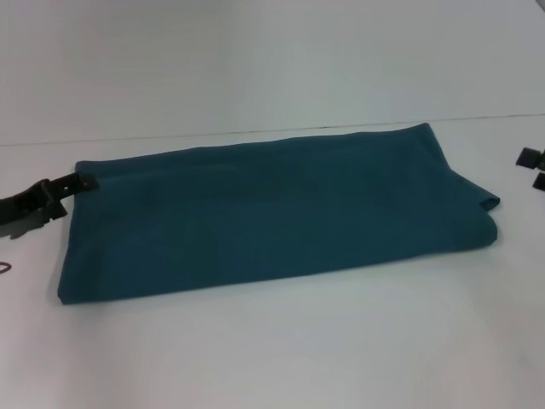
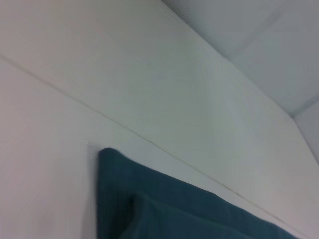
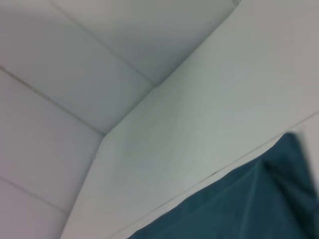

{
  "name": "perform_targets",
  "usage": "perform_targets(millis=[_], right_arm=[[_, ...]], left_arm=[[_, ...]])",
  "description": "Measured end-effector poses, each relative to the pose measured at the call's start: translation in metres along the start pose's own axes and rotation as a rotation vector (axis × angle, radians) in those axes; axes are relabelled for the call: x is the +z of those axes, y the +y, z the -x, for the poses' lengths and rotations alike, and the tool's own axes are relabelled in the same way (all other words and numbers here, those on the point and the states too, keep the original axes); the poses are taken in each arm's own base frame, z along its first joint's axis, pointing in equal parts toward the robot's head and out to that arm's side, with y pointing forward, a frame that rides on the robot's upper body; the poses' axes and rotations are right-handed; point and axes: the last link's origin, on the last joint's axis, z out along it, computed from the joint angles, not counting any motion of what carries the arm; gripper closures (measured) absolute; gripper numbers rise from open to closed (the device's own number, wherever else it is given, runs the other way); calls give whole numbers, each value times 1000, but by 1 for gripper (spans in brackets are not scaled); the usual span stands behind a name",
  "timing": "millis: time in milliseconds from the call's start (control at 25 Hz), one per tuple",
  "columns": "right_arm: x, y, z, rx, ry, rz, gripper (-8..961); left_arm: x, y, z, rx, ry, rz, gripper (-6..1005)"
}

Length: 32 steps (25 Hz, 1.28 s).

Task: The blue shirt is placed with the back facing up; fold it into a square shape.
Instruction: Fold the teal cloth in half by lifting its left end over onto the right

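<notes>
Overhead, the blue shirt [image 1: 272, 213] lies folded into a long band across the white tabletop [image 1: 272, 349], with the left gripper [image 1: 83, 181] at its far left corner, its fingers at the cloth edge, though I cannot tell whether they pinch it, and the right gripper [image 1: 535, 169] apart at the right edge, its fingers parted. Next, the left wrist view shows a shirt corner [image 2: 169, 204] lying on the tabletop. Last, the right wrist view shows another shirt corner [image 3: 249, 204] on it.

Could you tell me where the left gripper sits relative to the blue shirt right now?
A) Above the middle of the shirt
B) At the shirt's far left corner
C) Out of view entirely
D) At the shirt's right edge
B: in the head view the left gripper is at the far left corner of the folded blue shirt, while the right gripper sits apart off its right end.
</notes>
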Motion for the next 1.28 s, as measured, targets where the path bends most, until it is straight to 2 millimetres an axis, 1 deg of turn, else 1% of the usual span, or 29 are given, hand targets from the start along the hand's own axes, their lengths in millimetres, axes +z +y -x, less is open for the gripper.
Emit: perform_targets(millis=[80,240,480,640,760,960,1080,1160,1240,1280], right_arm=[[-3,-1,5,-5,-2,-10,83],[1,0,5,-12,10,-12,86],[8,2,-3,-12,24,-4,87],[10,2,-5,-11,25,-4,87],[9,1,-6,-9,25,-6,87],[7,-1,-8,-6,25,-10,87],[7,-1,-8,-6,24,-11,87],[7,-1,-8,-6,24,-11,87],[7,-1,-8,-6,24,-11,87],[7,-1,-7,-6,24,-10,87]], left_arm=[[1,-6,4,-61,22,-13,126],[6,-12,9,-135,45,-29,126],[16,-8,12,-178,80,-36,127],[26,-5,15,-162,82,-62,127],[33,-5,21,-154,64,-84,127],[38,-6,25,-129,56,-107,126],[39,-5,26,-107,48,-110,127],[37,0,21,-78,45,-83,127],[31,8,15,-8,33,-32,128],[27,12,12,55,22,-3,128]])
